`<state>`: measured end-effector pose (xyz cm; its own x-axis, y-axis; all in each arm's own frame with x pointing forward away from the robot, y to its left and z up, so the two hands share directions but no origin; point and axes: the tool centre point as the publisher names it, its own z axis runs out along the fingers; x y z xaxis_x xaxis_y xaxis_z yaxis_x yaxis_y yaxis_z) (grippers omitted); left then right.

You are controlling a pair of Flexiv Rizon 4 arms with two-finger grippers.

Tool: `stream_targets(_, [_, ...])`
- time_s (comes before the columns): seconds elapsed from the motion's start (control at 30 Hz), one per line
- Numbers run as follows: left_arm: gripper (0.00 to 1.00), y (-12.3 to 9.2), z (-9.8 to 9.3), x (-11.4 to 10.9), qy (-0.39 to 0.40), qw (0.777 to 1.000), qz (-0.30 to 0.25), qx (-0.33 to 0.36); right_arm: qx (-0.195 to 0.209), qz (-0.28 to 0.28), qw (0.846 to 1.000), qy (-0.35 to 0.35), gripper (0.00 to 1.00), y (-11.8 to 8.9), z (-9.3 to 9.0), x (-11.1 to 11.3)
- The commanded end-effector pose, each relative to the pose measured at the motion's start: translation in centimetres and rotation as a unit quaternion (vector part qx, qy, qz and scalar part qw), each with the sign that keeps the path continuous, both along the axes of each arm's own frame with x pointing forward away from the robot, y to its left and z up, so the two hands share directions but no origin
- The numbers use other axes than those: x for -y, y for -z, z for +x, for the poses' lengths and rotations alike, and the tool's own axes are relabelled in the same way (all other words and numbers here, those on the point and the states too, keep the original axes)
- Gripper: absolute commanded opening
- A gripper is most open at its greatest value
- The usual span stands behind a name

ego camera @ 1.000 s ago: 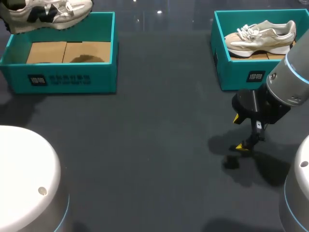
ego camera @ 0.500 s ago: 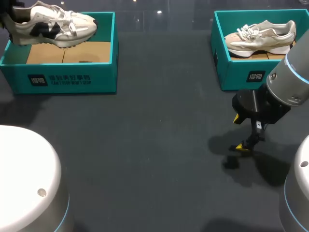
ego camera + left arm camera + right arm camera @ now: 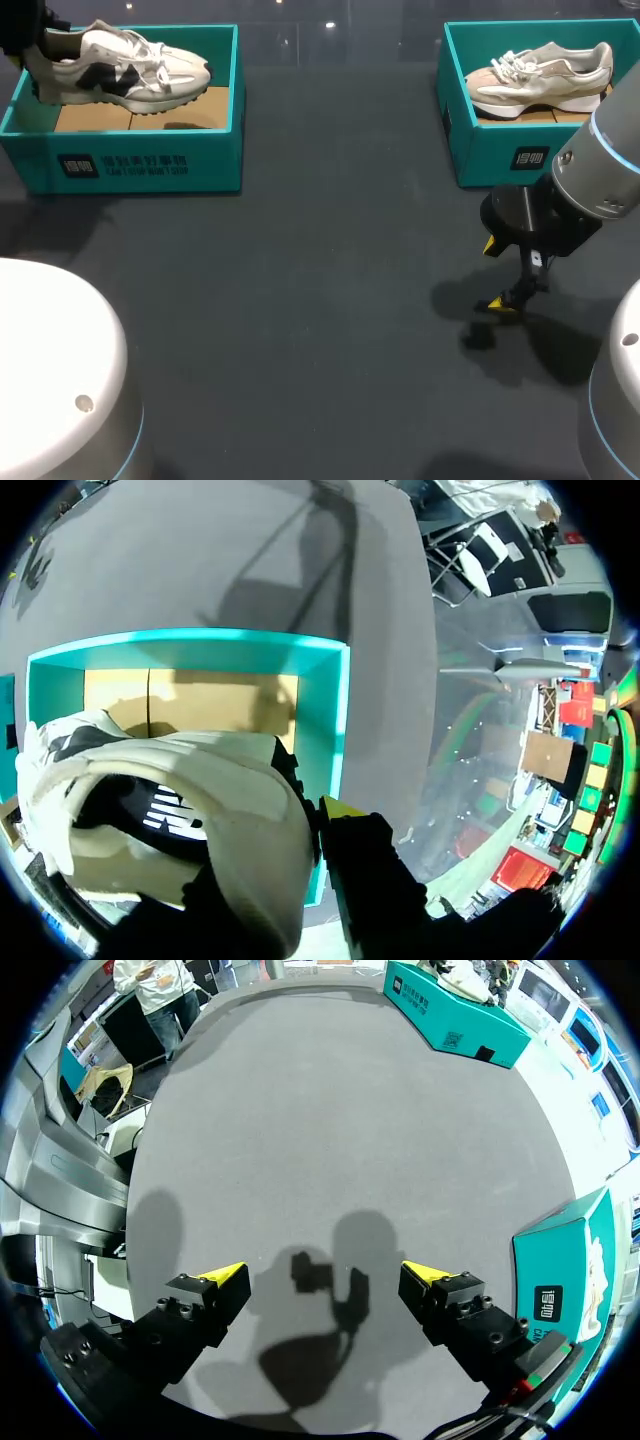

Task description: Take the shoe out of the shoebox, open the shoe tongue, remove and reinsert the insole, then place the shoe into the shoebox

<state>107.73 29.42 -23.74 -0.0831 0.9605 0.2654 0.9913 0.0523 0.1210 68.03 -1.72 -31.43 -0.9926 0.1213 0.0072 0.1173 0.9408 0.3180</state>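
A white shoe with black patches (image 3: 125,70) hangs low over the left teal shoebox (image 3: 140,165), toe pointing right. My left gripper (image 3: 30,45) is shut on its heel at the box's left end. In the left wrist view the shoe (image 3: 200,810) fills the space by the gripper. One yellow fingertip (image 3: 340,808) shows beside its heel, and the box's cardboard floor (image 3: 220,700) lies beneath. My right gripper (image 3: 497,275) hangs open above bare table in front of the right shoebox (image 3: 500,150). Nothing is between its fingers (image 3: 326,1274).
A beige shoe (image 3: 540,75) lies in the right shoebox, whose corner (image 3: 565,1270) shows beside the right gripper. The dark mat (image 3: 320,280) stretches between the two boxes. Large white arm bases stand at the near left (image 3: 50,370) and near right (image 3: 620,400).
The white shoe has come down and slightly to the right, from above the left box's back rim to low inside its outline. The right arm has not moved.
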Motion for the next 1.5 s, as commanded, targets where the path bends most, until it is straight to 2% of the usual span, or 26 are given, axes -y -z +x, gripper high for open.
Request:
stream_targets(0.03, [0.00,-0.2,-0.1,0.0,0.000,1.000,0.000,0.001,0.001,-0.001,1.000,0.001,1.00,0.1,-0.1,-0.1])
stream_targets(0.3, [0.00,2.8,-0.5,0.4,0.003,1.000,-0.001,-0.029,0.001,-0.001,1.000,0.001,1.00,0.1,-0.1,-0.1])
stream_targets(0.73, [0.00,5.8,-2.4,0.2,0.009,0.998,0.006,-0.066,0.001,-0.001,1.000,0.001,1.00,0.1,-0.1,-0.1])
stream_targets(1.17, [0.00,5.8,-2.5,0.2,0.013,0.998,0.006,-0.066,0.001,-0.001,1.000,0.001,1.00,0.1,-0.1,-0.1])
stream_targets(1.5, [0.00,9.5,-3.0,0.7,0.012,0.995,-0.007,-0.098,0.001,-0.001,1.000,0.001,1.00,0.1,-0.1,-0.1])
